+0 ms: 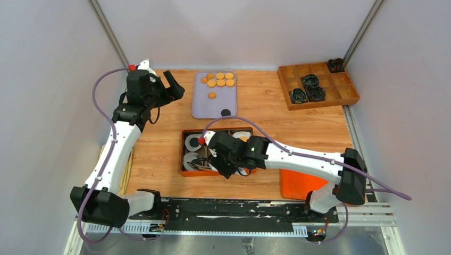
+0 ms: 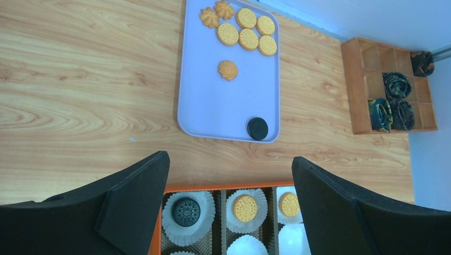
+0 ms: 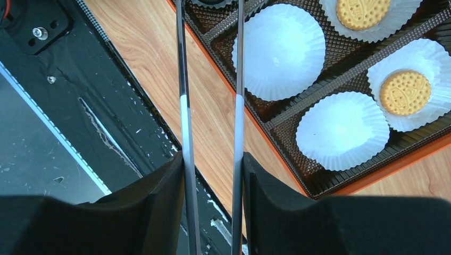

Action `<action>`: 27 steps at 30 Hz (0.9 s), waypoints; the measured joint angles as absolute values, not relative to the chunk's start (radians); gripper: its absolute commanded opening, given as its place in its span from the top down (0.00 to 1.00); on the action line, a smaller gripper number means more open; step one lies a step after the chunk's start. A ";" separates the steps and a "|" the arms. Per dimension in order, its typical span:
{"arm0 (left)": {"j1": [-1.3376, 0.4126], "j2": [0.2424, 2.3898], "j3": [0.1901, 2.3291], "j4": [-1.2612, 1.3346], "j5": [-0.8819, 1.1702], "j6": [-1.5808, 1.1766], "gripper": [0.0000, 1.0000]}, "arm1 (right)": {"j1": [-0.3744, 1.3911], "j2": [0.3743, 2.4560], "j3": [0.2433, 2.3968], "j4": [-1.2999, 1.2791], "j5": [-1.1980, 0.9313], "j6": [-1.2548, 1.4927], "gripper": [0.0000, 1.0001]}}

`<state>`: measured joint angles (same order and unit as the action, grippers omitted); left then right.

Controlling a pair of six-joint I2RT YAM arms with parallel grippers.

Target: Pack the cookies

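Observation:
Several golden cookies (image 1: 219,78) lie at the far end of a lavender tray (image 1: 214,103), with one black cookie (image 1: 226,112) near its front edge; the left wrist view shows them too (image 2: 248,32). An orange box (image 1: 182,159) with white paper liners holds two golden cookies (image 2: 244,207) (image 3: 406,93) and a dark one (image 2: 186,211). My left gripper (image 2: 228,159) is open and empty, high above the table to the left of the tray. My right gripper (image 3: 213,164) is shut on metal tongs (image 3: 182,106), whose two blades reach over the box's near-left edge.
A wooden compartment tray (image 1: 318,85) with dark rolled items stands at the back right. A flat orange piece (image 1: 298,183) lies under the right arm. A black rail (image 1: 234,210) runs along the near edge. Two liners (image 3: 278,50) (image 3: 342,130) are empty.

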<state>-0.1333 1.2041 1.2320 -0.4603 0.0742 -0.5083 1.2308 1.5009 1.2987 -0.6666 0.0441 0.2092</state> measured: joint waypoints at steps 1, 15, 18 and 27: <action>-0.133 1.203 1.230 -0.460 0.074 -0.508 0.06 | 1.231 1.505 1.299 -0.667 0.044 0.209 0.70; -0.133 1.201 1.228 -0.459 0.076 -0.507 0.06 | 1.231 1.563 1.375 -0.670 0.076 0.211 0.51; -0.133 1.201 1.226 -0.459 0.079 -0.506 0.06 | 1.231 1.563 1.379 -0.669 0.087 0.212 0.46; -0.133 1.201 1.223 -0.457 0.089 -0.504 0.06 | 1.231 1.564 1.382 -0.672 0.130 0.213 0.48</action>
